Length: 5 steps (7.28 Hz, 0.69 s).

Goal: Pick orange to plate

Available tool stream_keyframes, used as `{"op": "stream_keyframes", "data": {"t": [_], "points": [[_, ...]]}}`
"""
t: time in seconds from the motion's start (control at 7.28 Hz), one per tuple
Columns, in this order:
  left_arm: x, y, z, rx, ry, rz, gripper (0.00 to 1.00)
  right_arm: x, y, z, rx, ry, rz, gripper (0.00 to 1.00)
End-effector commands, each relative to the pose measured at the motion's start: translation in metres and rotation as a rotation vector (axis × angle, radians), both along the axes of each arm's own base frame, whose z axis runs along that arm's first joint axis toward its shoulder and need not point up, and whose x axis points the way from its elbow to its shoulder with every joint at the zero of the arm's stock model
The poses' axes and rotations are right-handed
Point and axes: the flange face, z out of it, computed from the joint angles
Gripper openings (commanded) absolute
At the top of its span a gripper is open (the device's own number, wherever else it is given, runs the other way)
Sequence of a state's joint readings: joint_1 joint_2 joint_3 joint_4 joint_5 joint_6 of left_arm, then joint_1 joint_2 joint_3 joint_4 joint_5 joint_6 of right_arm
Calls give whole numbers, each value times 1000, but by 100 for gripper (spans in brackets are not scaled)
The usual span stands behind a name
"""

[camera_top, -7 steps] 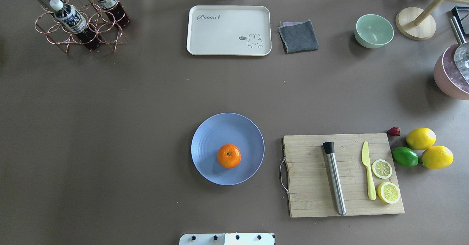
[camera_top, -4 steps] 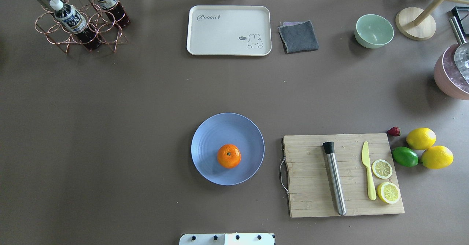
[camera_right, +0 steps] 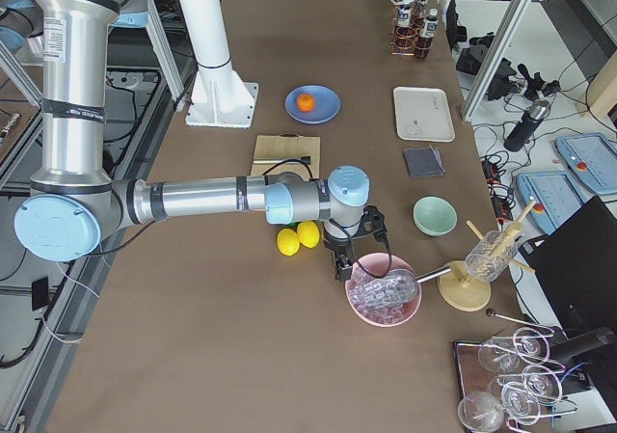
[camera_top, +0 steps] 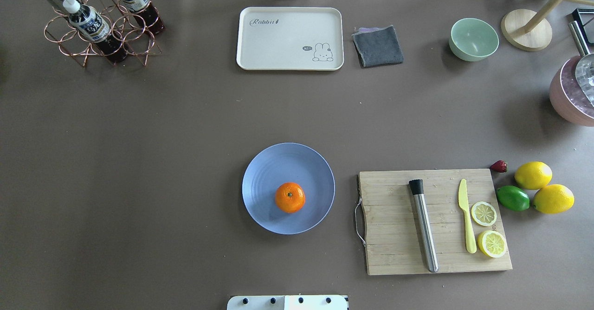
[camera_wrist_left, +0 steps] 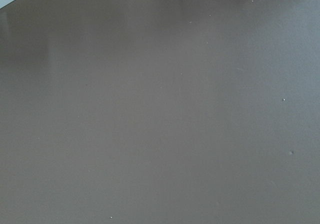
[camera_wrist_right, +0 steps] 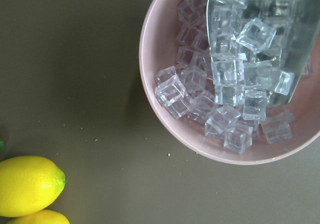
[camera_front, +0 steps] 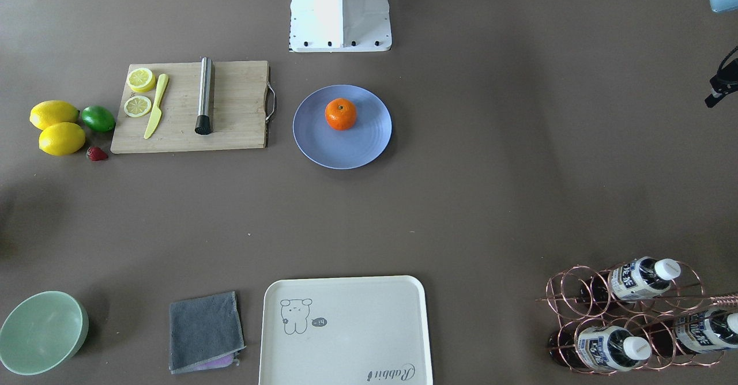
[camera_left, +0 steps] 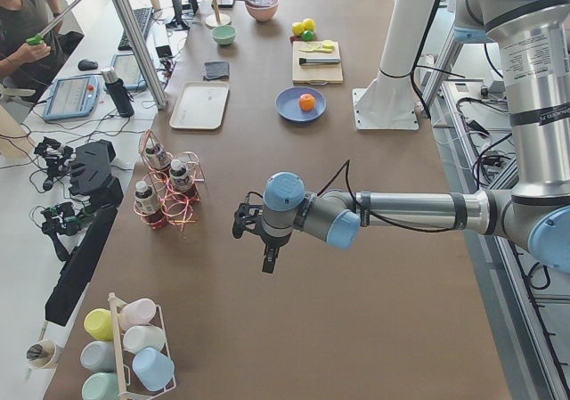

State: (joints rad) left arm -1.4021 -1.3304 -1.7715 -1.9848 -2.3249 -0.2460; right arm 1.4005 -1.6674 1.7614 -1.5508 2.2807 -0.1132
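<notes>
Table (camera_top: 139, 161): brown surface, laid out with several items; only those bearing on the task are noted here.

Left arm (camera_left: 410, 211): stretched low over bare table at the robot's left end, well apart from the work. Its wrist camera shows nothing but tabletop.

Right arm (camera_right: 193, 200): reaches out at the opposite end, above the pink bowl of ice (camera_wrist_right: 146, 54) and near the lemons (camera_wrist_right: 30, 184).

Cutting board (camera_top: 394, 226): lies just beside the plate, not touching it.

Plate (camera_top: 274, 161): sits in front of the robot's base, flat on the table.

Orange (camera_top: 290, 197): rests on the plate, inside the rim, slightly toward the robot's side of centre, stem dimple up. Nothing touches it.

Left gripper (camera_left: 267, 259) and right gripper (camera_right: 342, 262): both point downward, and neither appears to carry anything. Both stand wide open.

Assessment: the placing step reads as done, with the fruit at its goal and both arms clear of it. No further grasp appears to be called for. Any next move needs only to keep both arms off the plate so the round fruit is not nudged into rolling
</notes>
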Motion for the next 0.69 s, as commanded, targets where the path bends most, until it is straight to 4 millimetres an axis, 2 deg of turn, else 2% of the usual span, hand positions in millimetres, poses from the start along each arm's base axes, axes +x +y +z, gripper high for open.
{"op": "stream_keyframes", "data": {"t": [0.0,0.55], "points": [[0,0,-1,0,1,1,97,0,-1,6,-15,2,3,100],[0,2,0,-1,0,1,97,0,-1,5,-14,2,6,100]]}}
